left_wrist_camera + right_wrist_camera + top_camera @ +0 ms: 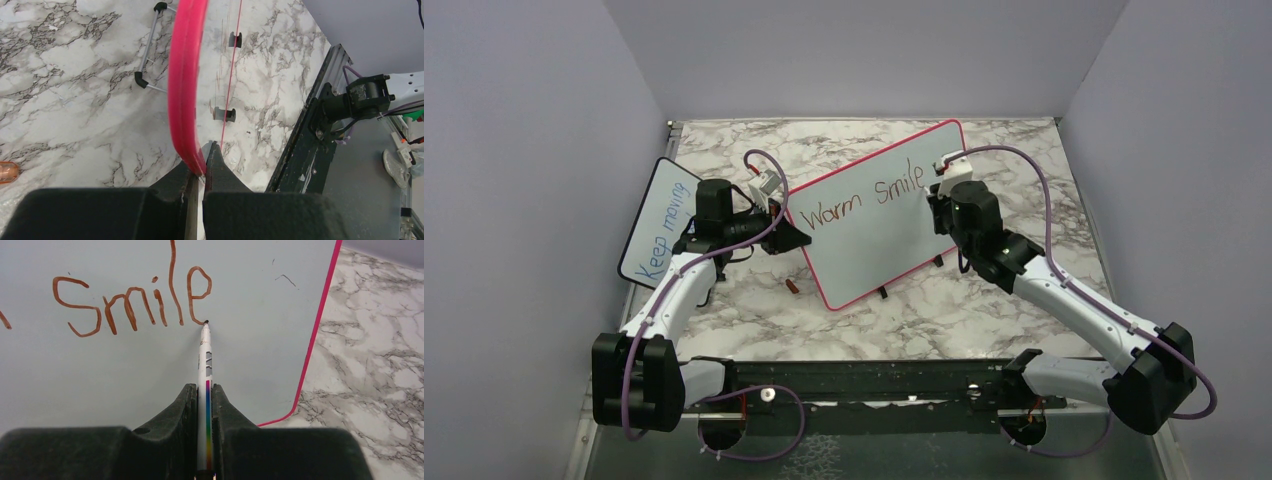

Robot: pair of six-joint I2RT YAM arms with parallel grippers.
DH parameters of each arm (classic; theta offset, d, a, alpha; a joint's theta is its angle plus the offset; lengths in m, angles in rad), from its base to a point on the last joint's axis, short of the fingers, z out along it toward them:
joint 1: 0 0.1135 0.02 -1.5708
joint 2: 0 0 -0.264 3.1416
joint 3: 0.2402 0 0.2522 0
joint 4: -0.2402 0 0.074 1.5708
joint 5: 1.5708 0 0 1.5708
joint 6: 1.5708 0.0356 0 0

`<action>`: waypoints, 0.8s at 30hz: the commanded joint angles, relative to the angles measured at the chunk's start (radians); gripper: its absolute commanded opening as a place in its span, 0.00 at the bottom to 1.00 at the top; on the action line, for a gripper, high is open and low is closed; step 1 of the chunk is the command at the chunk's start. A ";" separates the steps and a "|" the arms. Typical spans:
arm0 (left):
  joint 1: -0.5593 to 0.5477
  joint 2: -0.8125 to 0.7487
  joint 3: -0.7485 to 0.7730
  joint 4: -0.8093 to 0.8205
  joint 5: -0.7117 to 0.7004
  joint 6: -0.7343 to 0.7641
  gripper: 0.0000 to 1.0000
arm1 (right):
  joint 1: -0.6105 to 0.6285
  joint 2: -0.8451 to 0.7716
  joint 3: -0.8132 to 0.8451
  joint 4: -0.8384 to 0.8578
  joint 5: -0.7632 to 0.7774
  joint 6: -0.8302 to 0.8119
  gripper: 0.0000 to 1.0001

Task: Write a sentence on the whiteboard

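The whiteboard [879, 225], white with a thin pink-red frame, stands tilted on the marble table. Red-brown writing, the sentence [864, 200], reads "Warm Smile" on it. My left gripper [786, 238] is shut on the whiteboard's left edge; the left wrist view shows the pink frame [185, 90] pinched between the jaws of the left gripper [200, 170]. My right gripper [205, 395] is shut on a white marker [205, 370] with a rainbow stripe. The marker's tip touches the board at the foot of the final "e" [199, 292]. The right gripper [936, 200] is at the board's right part.
A smaller board with blue writing "Keep moving" [659, 222] leans at the left behind my left arm. A small red-brown cap [793, 286] lies on the marble in front of the whiteboard. Grey walls close in three sides; a black rail [874, 385] runs along the near edge.
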 commanded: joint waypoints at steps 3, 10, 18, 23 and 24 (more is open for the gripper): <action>0.007 0.007 -0.017 -0.051 -0.102 0.096 0.00 | -0.005 -0.021 -0.022 0.100 0.050 0.009 0.00; 0.006 0.007 -0.017 -0.051 -0.105 0.094 0.00 | -0.006 -0.065 -0.027 0.108 0.045 0.008 0.01; 0.007 0.008 -0.017 -0.051 -0.106 0.093 0.00 | -0.032 -0.089 -0.028 0.122 0.046 -0.007 0.00; 0.006 0.007 -0.018 -0.051 -0.104 0.093 0.00 | -0.051 -0.060 -0.024 0.135 0.001 0.000 0.01; 0.006 0.007 -0.018 -0.051 -0.104 0.093 0.00 | -0.054 -0.054 -0.021 0.160 -0.004 0.000 0.00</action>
